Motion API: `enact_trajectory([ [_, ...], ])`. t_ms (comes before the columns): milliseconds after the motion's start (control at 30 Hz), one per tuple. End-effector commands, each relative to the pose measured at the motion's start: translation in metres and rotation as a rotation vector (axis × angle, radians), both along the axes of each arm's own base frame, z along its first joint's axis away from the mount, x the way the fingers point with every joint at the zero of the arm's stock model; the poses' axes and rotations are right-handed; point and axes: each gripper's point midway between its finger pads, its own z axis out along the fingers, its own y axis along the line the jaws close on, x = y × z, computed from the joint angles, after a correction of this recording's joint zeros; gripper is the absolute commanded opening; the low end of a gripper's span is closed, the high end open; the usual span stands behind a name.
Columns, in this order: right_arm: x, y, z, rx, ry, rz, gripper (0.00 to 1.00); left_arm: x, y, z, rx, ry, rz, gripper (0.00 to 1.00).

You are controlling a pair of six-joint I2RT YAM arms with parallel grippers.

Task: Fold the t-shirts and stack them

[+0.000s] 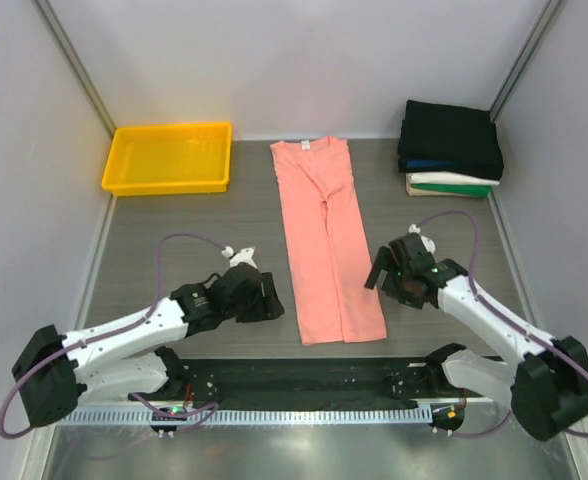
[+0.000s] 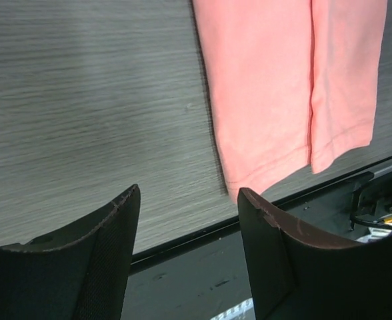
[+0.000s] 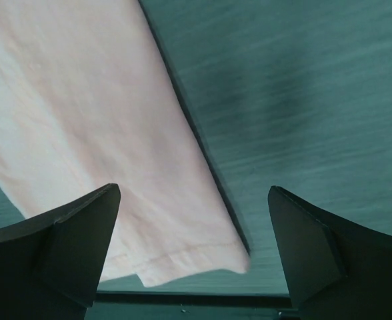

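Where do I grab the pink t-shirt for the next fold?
The pink t-shirt lies flat as a long narrow strip, hem at the near end. So probably pinch the two hem corners: left tool from its left edge, right tool from its right. Both sit open beside that end.

Salmon-pink t-shirt (image 1: 326, 235) at centre; plain yellow tray (image 1: 164, 186) at 10 o'clock; black, blue, white, green folded shirts (image 1: 452, 135) at 2 o'clock; grey wood-grain table (image 1: 184, 225).
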Motion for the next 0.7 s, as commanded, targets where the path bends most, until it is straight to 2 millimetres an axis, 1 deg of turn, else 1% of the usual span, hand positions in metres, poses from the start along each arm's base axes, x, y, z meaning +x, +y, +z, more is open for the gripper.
enact_trajectory([
  [0,-0.007,0.007,0.019,0.141,-0.092,-0.079,1.00,0.005,-0.028,0.002,-0.080,-0.027,0.056,0.61],
  [33,-0.016,0.007,0.008,0.157,-0.068,-0.092,1.00,0.000,-0.035,-0.001,-0.083,-0.024,0.040,0.61],
  [67,-0.021,0.008,0.005,0.168,-0.057,-0.091,1.00,-0.002,-0.038,-0.008,-0.067,-0.012,0.038,0.61],
  [100,-0.024,0.008,0.003,0.180,-0.057,-0.090,1.00,-0.001,-0.040,-0.010,-0.065,-0.016,0.043,0.61],
  [133,-0.031,0.007,-0.006,0.181,-0.030,-0.090,1.00,-0.005,-0.045,-0.011,-0.072,-0.010,0.042,0.61],
  [167,-0.035,0.006,-0.010,0.177,-0.021,-0.092,1.00,-0.007,-0.047,-0.017,-0.060,-0.001,0.040,0.61],
  [200,-0.038,0.006,-0.013,0.179,-0.016,-0.090,1.00,-0.007,-0.049,-0.017,-0.063,-0.005,0.044,0.61],
  [233,-0.042,0.004,-0.019,0.180,0.001,-0.097,1.00,-0.010,-0.052,-0.019,-0.064,0.003,0.044,0.61],
  [367,-0.050,0.004,-0.027,0.195,0.016,-0.109,0.99,-0.016,-0.062,-0.031,-0.055,0.020,0.036,0.61],
  [433,-0.052,0.004,-0.030,0.200,0.015,-0.114,0.98,-0.017,-0.066,-0.037,-0.039,0.021,0.039,0.60],
  [467,-0.057,0.010,-0.029,0.230,0.031,-0.095,0.97,-0.017,-0.067,-0.039,-0.038,0.022,0.047,0.60],
  [600,-0.066,0.012,-0.033,0.247,0.053,-0.085,0.89,-0.018,-0.075,-0.041,-0.053,0.035,0.050,0.59],
  [633,-0.070,0.012,-0.034,0.246,0.060,-0.080,0.85,-0.021,-0.077,-0.043,-0.049,0.041,0.043,0.59],
  [667,-0.071,0.012,-0.033,0.254,0.053,-0.079,0.84,-0.022,-0.077,-0.044,-0.047,0.042,0.039,0.59],
])
